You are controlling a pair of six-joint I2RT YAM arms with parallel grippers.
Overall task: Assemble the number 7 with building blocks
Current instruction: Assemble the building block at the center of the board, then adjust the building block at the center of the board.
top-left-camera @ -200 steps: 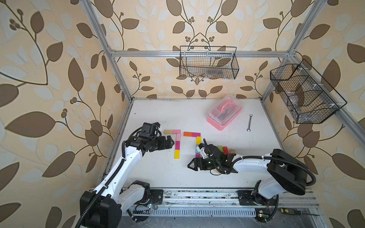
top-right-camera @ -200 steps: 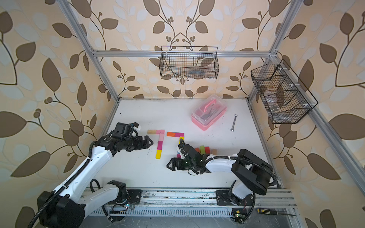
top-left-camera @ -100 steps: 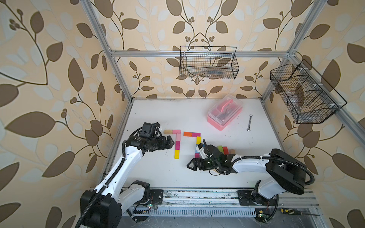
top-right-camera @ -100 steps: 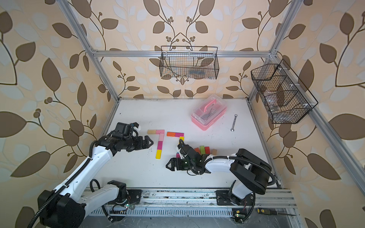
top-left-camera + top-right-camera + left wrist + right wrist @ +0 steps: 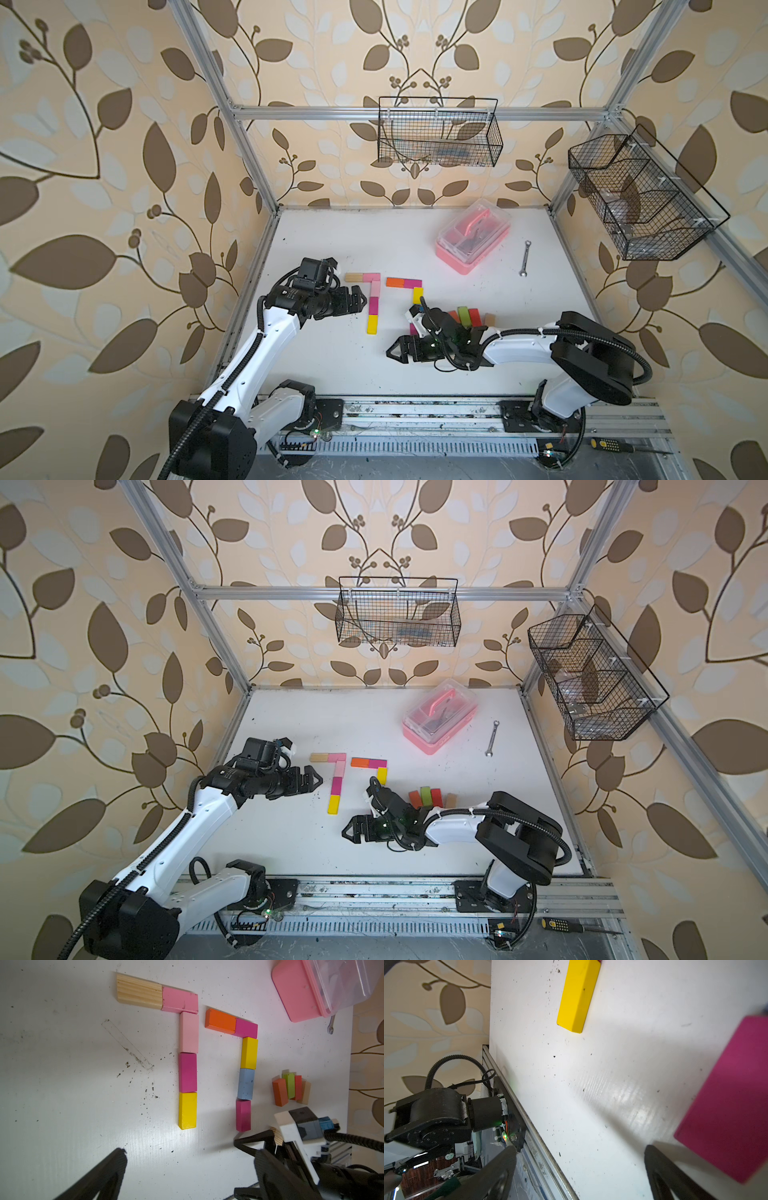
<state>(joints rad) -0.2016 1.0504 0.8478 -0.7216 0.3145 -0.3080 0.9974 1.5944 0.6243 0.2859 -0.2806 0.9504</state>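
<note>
Right pincer [image 5: 392, 352] gaped empty beside the magenta block [image 5: 243, 1114] — probably to avoid nudging the stem [image 5: 246, 1083]; left pincer [image 5: 360, 300] gaped too.

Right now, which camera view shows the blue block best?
The left wrist view: the blue block lies whole there, between a yellow block and a magenta block. In both top views the right arm covers it. The right wrist view shows none of it clearly.
</note>
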